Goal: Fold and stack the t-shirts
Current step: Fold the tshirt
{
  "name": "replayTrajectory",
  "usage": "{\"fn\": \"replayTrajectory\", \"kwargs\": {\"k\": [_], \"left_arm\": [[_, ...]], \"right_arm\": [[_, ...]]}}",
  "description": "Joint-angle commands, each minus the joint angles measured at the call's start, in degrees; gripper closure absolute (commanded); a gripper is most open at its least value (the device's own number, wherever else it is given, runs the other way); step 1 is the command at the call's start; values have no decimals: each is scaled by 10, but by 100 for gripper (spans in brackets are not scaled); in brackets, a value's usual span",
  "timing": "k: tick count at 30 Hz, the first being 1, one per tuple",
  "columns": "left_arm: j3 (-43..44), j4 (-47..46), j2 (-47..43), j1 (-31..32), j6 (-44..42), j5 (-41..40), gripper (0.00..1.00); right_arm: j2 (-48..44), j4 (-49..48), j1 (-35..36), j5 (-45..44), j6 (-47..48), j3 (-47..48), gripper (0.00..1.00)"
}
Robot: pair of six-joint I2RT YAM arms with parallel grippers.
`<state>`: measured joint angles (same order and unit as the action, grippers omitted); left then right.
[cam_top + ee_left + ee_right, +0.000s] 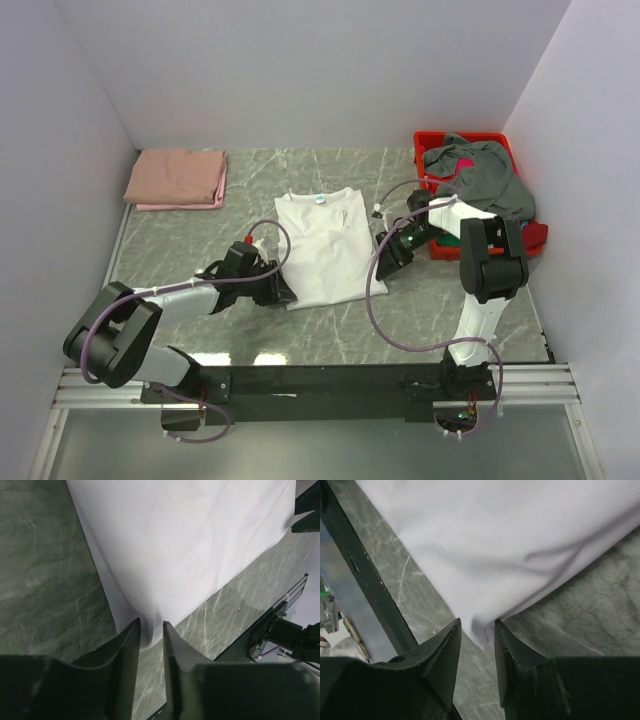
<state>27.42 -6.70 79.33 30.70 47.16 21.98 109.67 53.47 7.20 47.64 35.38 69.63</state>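
Note:
A white t-shirt (pixel 325 245) with a small blue neck label lies flat in the middle of the table, its sides folded in. My left gripper (pixel 284 292) sits low at its near left corner. In the left wrist view the jaws of that gripper (pixel 150 623) stand a little apart, with the corner of the white t-shirt (pixel 190 540) loose between the tips. My right gripper (pixel 381 248) is at the shirt's right edge. Its jaws (pixel 477 623) are also apart around a corner of the white cloth (pixel 520 530). A folded salmon-pink t-shirt (pixel 177 178) lies at the back left.
A red bin (pixel 455 136) stands at the back right, close behind the right arm. A crumpled grey t-shirt (pixel 485 175) spills over its rim, with a bit of red cloth under it. Walls close off the table at the left, back and right.

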Motion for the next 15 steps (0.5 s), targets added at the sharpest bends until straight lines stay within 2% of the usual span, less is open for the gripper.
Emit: {"fn": "replayTrajectory", "kwargs": {"k": [1,6,10,15], "left_arm": [[19,-17,-14,2,-10,3,67],[43,36,-46,2,-38,-42,56],[87,92,-73,-14,-82,-101,50],[153,122,-50,-48,-161,-129,43]], "right_arm": [[-8,-56,-3,-12,-66,9,60],[-24,-93,-3,-60,-89,17,60],[-41,-109,-3,-112,-70,51,58],[1,-67,-3,-95,-44,164,52]]}}
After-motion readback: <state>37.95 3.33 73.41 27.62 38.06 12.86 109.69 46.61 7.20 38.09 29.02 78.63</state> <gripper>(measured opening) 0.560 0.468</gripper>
